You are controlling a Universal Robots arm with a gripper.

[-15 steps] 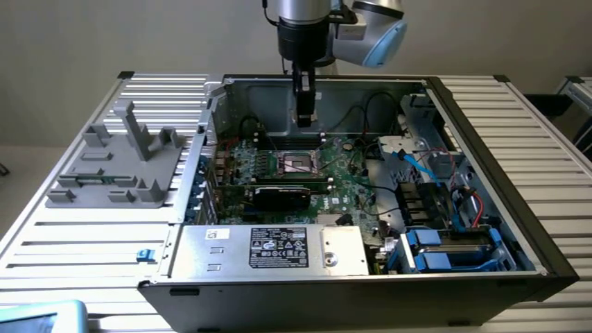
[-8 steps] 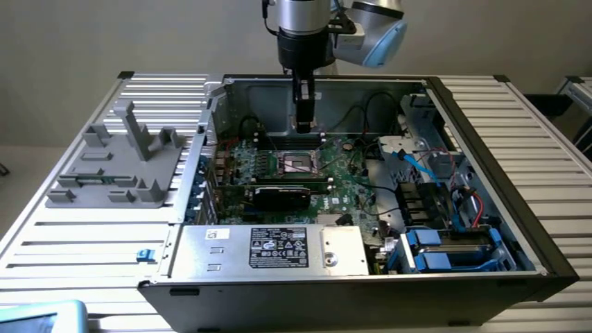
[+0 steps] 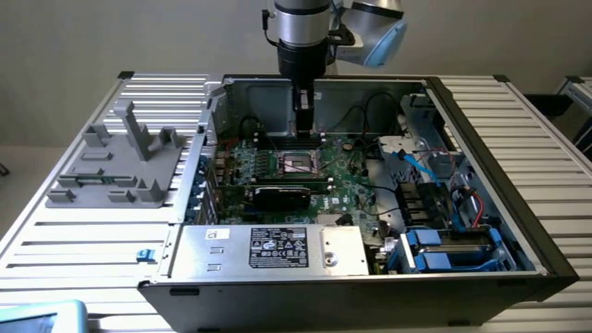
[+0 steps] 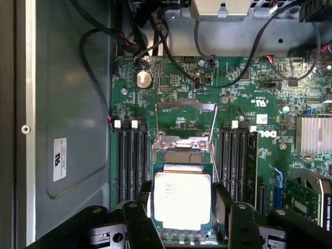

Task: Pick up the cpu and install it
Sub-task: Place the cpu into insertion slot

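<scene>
The cpu (image 4: 182, 199), a flat square chip with a shiny silver top, sits between the two black fingers (image 4: 141, 207) of my gripper (image 4: 182, 208), which is shut on its sides. It hangs right over the dark square socket (image 4: 179, 167) on the green motherboard (image 4: 244, 93). The socket's metal frame (image 4: 185, 124) is swung open behind it. In the exterior view my gripper (image 3: 303, 136) reaches down into the open computer case (image 3: 481, 139), just above the socket (image 3: 301, 164).
Memory slots (image 4: 132, 155) flank the socket on both sides. Black cables (image 4: 93, 62) loop above the board, and a finned heatsink (image 4: 314, 135) stands nearby. A power supply (image 3: 268, 250) fills the case front. A grey plastic fixture (image 3: 120, 166) stands on the slatted table at the exterior view's left.
</scene>
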